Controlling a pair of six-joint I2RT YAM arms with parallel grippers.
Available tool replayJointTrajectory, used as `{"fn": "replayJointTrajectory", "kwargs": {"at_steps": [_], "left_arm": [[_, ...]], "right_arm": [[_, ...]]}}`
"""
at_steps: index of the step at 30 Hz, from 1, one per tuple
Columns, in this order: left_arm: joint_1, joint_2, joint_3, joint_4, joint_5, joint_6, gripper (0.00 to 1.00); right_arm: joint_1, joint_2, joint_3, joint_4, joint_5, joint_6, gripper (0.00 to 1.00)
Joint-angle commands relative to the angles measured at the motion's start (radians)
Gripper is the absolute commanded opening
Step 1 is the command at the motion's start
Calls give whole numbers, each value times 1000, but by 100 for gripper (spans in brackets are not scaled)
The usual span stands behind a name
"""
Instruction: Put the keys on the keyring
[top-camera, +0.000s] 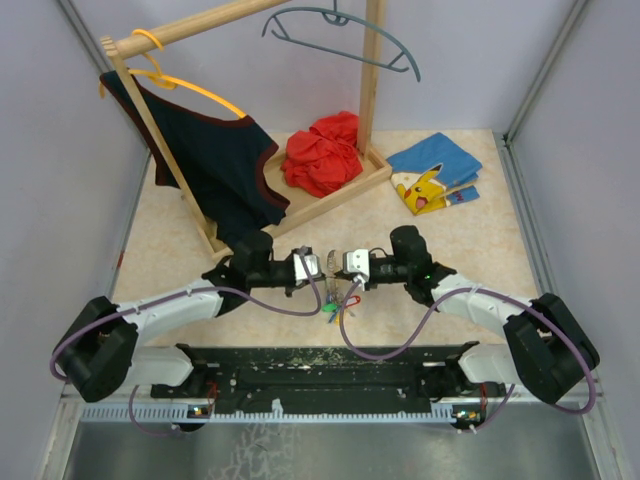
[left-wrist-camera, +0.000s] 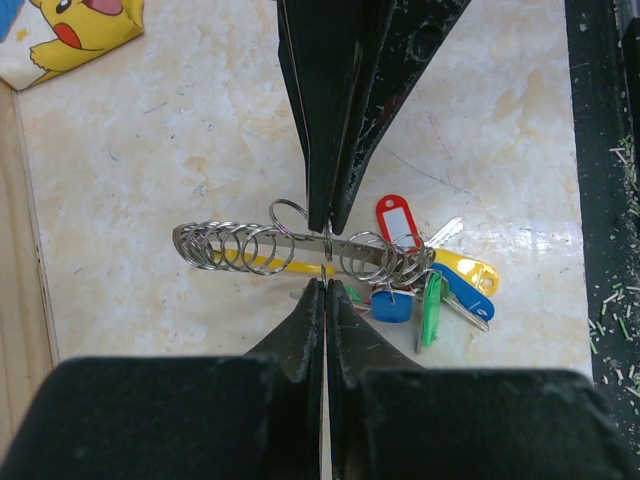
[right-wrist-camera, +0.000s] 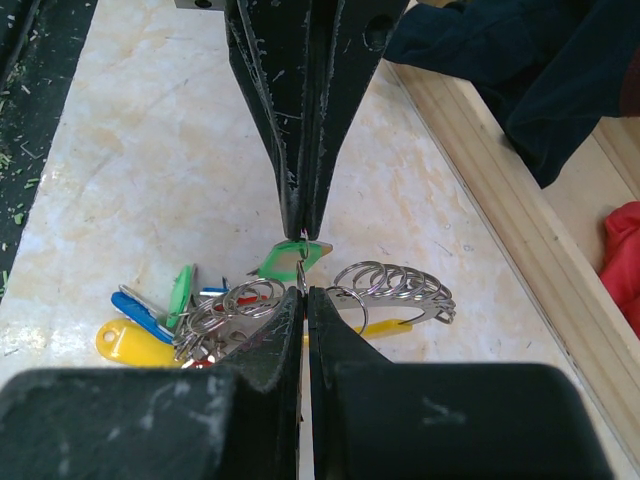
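The keyring (left-wrist-camera: 232, 245) is a curved silvery bar strung with several small rings, a yellow curved piece under it; it hangs just above the tabletop. My left gripper (left-wrist-camera: 325, 256) is shut on the small ring of a green-tagged key. A bunch of keys (left-wrist-camera: 440, 280) with red, yellow, blue and green tags hangs at the keyring's near end. In the right wrist view the keyring (right-wrist-camera: 400, 285) lies to the right and the bunch of keys (right-wrist-camera: 170, 320) to the left. My right gripper (right-wrist-camera: 303, 262) is shut on a ring at the middle of the keyring. Both grippers (top-camera: 318, 266) (top-camera: 342, 266) meet tip to tip at table centre.
A wooden clothes rack (top-camera: 330, 195) stands behind, with a dark garment (top-camera: 215, 165) on an orange hanger, a grey hanger (top-camera: 345, 40) and a red cloth (top-camera: 322, 152). A Pikachu-print cloth (top-camera: 430, 180) lies at back right. The black rail (top-camera: 320, 365) runs along the near edge.
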Motion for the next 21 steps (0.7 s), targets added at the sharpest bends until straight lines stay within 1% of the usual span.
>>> {"fn": "replayJointTrajectory", "kwargs": {"at_steps": [1, 21], "left_arm": [[-9, 14, 37, 2, 29, 8, 0], [-13, 20, 46, -37, 3, 11, 0]], "right_arm": [[5, -21, 47, 28, -24, 6, 0], [5, -29, 42, 32, 1, 9, 0]]}}
